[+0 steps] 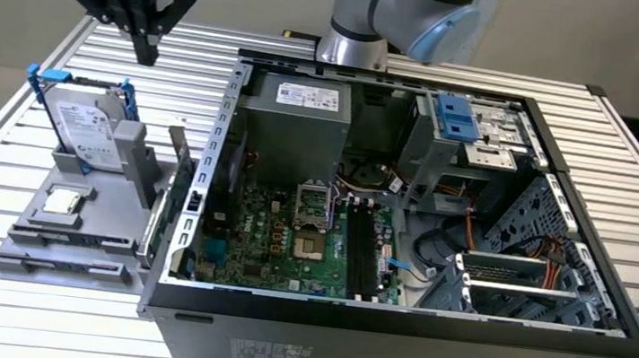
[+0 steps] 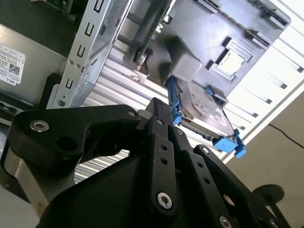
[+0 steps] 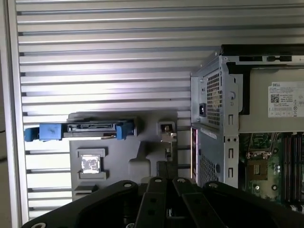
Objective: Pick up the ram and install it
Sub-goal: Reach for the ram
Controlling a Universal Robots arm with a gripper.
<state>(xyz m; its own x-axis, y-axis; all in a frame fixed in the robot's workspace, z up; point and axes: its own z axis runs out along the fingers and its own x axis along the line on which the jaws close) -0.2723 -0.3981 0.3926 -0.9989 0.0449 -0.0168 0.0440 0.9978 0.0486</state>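
The ram (image 1: 177, 159) is a thin dark stick lying lengthwise in the low slots at the grey holder's front edge, outside the open computer case at the exterior view's left. In the second wrist view the ram (image 2: 149, 35) (image 3: 166, 130) sits at the holder's far end, at the top right. My gripper (image 1: 145, 53) hangs above the table behind the holder, well above the ram and clear of it. Its fingers (image 2: 161, 118) look shut with nothing between them, and their tips (image 3: 165, 167) point down toward the holder. The black memory slots (image 1: 362, 252) lie on the motherboard inside the case.
A hard drive with blue clips (image 1: 84, 127) stands in the holder, and a small square chip (image 1: 64, 201) lies in front of it. The open case (image 1: 399, 328) takes up the slatted table's middle and right. The arm's base (image 1: 352, 47) stands behind the case.
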